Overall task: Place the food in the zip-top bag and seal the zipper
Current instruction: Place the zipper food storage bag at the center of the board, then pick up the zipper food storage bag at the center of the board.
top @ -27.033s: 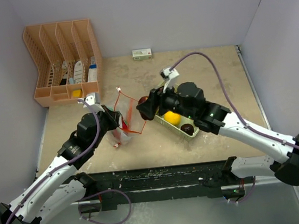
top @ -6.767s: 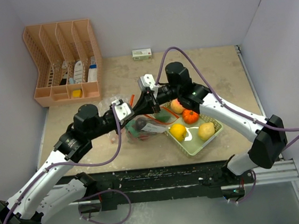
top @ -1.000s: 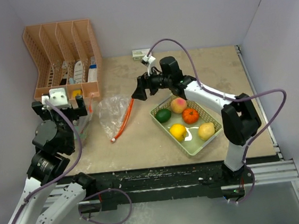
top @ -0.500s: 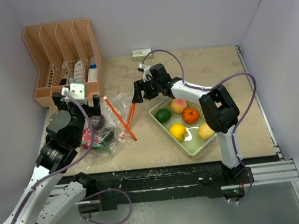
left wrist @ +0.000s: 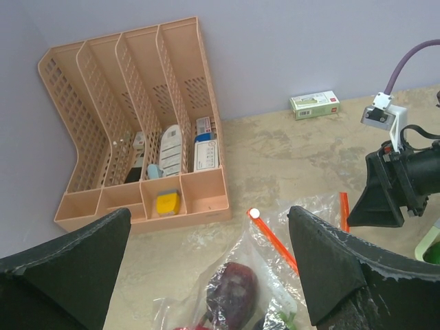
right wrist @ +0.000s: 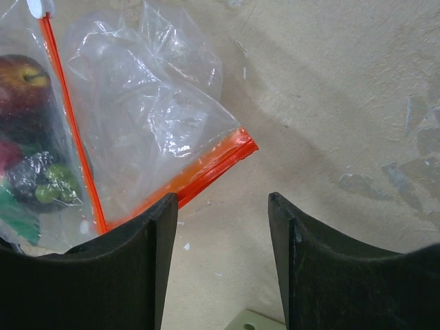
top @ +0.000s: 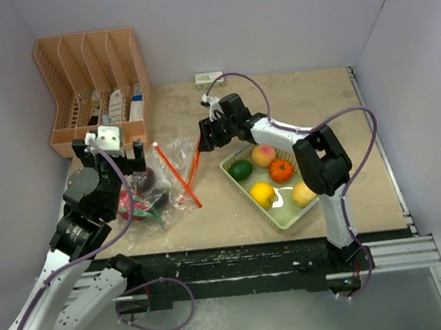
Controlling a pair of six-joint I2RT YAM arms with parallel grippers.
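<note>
Seen from above, my left arm stands folded at the near edge, left claw (top: 110, 154) spread wide and empty just behind the zip-top bag (top: 172, 187) lying on the worktop (top: 226, 219); my right arm bends at the elbow and stretches left, right claw (top: 204, 137) at the bag's far right corner. My left wrist view shows the zipper (left wrist: 272, 238) and a dark red fruit (left wrist: 232, 283) inside the bag. My right wrist view shows the fingers moderately parted, holding nothing, above the bag's orange-red corner.

Mottled beige bench (top: 308, 100) was enclosed by pale lilac walls (top: 268, 18); a peach file organizer (top: 93, 76) stood far-left.
</note>
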